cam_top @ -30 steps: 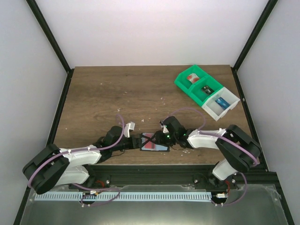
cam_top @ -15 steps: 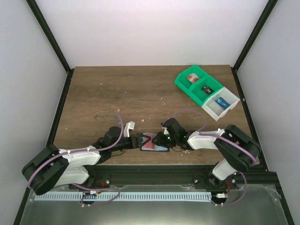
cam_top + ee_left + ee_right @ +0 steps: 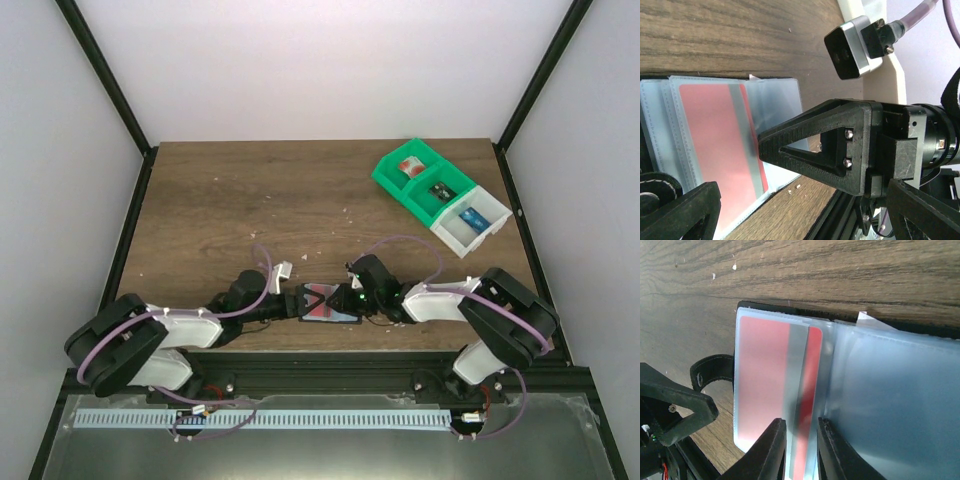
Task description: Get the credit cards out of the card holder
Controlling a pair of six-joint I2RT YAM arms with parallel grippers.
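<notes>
Light blue folding plastic card holder (image 3: 880,390) lies open on brown wooden table (image 3: 250,200) at its near edge, right gripper (image 3: 799,452) jaws narrow astride red grey-striped card (image 3: 762,375) in its sleeve, actual clamping indiscernible; left gripper (image 3: 293,302) jaws wide apart, over the left part of the holder.

Bright, even light, seemingly from above; faint shadows, wrist views slightly blurred.

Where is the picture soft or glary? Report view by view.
Top external: evenly lit, sharp, card holder tiny. Left wrist: table grain crisp, closest black edges soft. Right wrist: milky sheen on the holder's sleeves dulls the red card; wood sharp.
</notes>
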